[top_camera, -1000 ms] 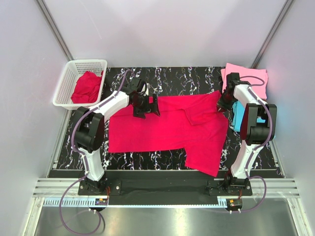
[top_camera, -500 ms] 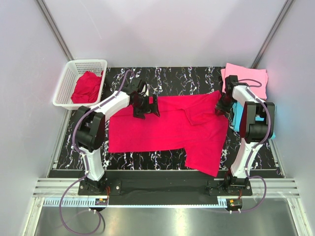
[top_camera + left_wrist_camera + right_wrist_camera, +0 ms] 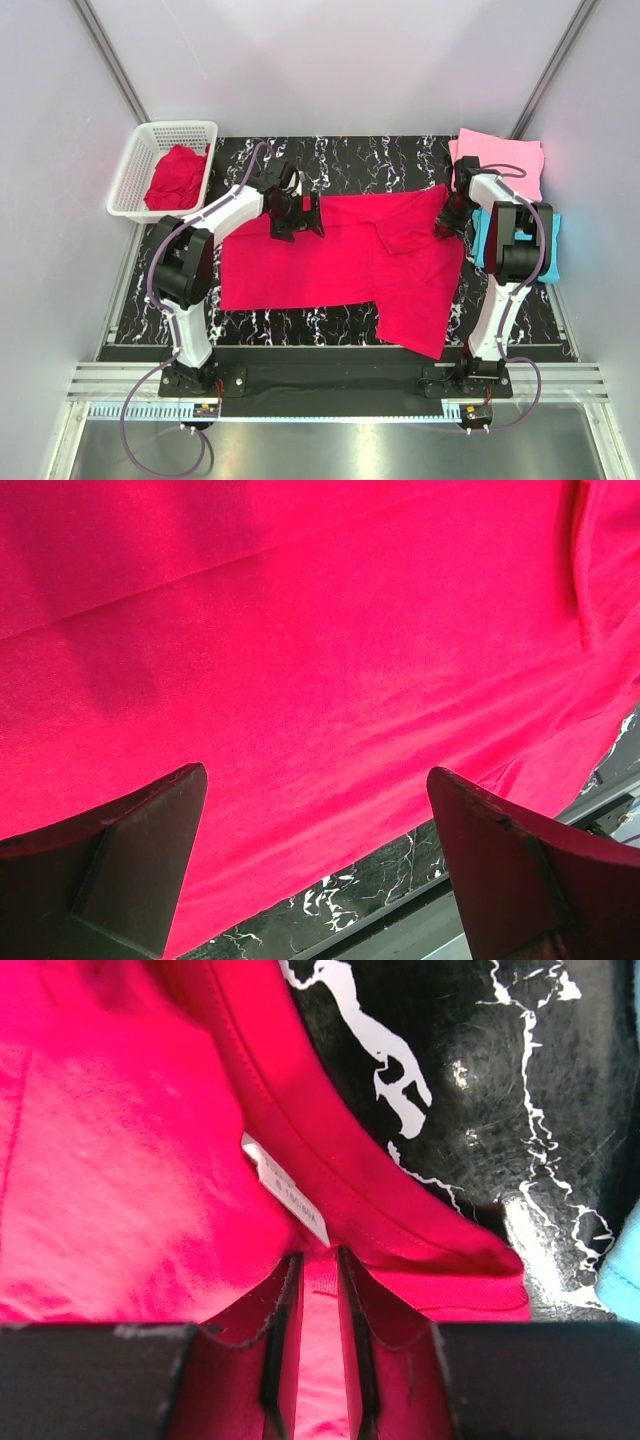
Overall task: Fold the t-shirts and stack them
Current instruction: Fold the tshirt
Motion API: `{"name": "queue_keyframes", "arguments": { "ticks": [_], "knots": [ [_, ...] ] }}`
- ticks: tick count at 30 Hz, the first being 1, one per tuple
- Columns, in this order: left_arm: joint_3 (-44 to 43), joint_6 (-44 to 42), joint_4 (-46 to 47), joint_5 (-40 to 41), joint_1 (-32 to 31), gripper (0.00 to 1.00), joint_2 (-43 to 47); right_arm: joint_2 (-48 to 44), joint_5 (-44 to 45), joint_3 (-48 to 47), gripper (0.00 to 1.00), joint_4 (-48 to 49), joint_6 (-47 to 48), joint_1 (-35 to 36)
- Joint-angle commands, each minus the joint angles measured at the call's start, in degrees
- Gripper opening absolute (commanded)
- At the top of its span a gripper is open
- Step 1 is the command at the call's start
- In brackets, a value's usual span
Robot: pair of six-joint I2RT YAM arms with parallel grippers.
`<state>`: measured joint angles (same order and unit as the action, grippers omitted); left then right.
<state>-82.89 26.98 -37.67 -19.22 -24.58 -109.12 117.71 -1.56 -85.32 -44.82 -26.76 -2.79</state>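
Status: red t-shirt (image 3: 340, 255) unmoved, spread across middle of table (image 3: 350, 160); right gripper (image 3: 447, 222) at its far-right collar, cloth pinched in narrow jaws, closing; left gripper (image 3: 297, 215) stays wide, empty. Release likely, fold next.

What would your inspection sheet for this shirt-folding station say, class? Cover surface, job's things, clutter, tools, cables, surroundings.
Surface: black marbled table, bare at far edge.
Job's things: spread red t-shirt flat mid-table; crumpled red t-shirt in white mesh basket; pink t-shirt and turquoise t-shirt at right edge.
Clutter: only that basket, far left corner.
Tools: left tool open over the spread shirt; right tool pinching cloth by its collar.
Cables: purple cables looping at arm bases.
Surroundings: plain pale walls.
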Motion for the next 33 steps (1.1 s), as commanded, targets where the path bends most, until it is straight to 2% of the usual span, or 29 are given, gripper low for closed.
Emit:
{"name": "queue_keyframes", "arguments": {
  "ticks": [1, 5, 9, 23, 33],
  "knots": [
    [-2.1, -0.53, 0.67, 0.77, -0.21, 0.99, -0.04, 1.2, 0.68, -1.96, 0.24, 0.43, 0.66, 0.06],
    [-2.19, -0.61, 0.58, 0.77, -0.12, 0.99, -0.13, 0.94, 0.95, -1.87, 0.12, 0.34, 0.49, 0.06],
    [-2.45, -0.7, 0.49, 0.59, -0.03, 0.99, -0.39, -0.2, 1.21, -2.31, 0.07, -0.09, 0.57, 0.06],
    [-2.8, -0.62, 0.49, -0.02, -0.03, 0.99, -0.65, -9.24, 0.86, -1.52, 0.1, -5.19, 0.57, 0.06],
    [-2.45, -1.14, 0.49, -0.03, -0.03, 0.99, -0.04, -14.35, -0.19, 4.97, 0.11, -7.3, 0.05, 0.15]
  ]
}}
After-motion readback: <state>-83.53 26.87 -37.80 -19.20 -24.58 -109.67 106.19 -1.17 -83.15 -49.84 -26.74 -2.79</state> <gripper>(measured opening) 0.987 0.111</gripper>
